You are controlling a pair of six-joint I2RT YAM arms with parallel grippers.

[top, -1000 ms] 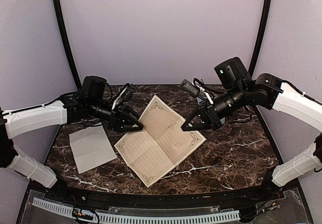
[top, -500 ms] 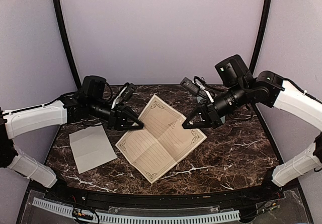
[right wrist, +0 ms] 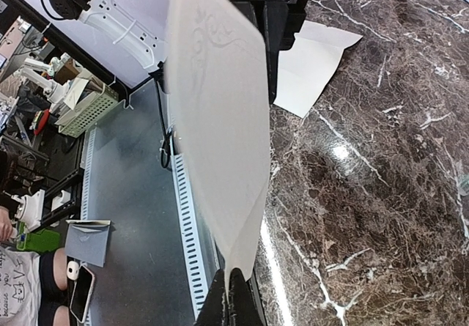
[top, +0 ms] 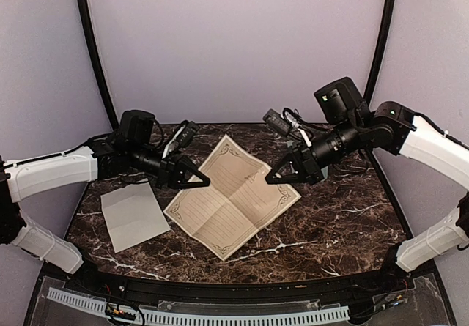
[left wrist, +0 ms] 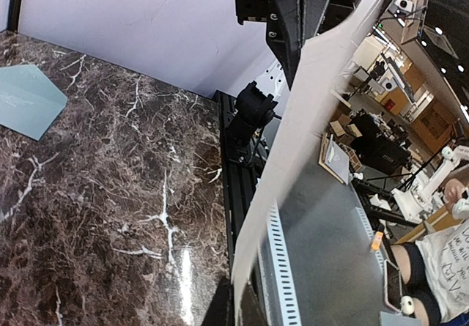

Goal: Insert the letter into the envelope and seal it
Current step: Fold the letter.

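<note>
1. From above, I see the left fingers point(top: 204, 184) clamped on the letter point(top: 233, 198) at the middle of its upper-left edge and the right fingers point(top: 270, 182) clamped on the middle of its upper-right edge. The envelope point(top: 134, 215) lies flat on the desk point(top: 344, 216), right of the letter.
2. Left wrist: the letter runs edge-on from the fingers.
3. Right wrist: the sheet is likewise pinched edge-on.

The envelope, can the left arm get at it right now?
Probably not yet: the envelope lies on the right, beneath the right gripper, and the left gripper is shut on the letter's edge and would have to let go first.
</note>
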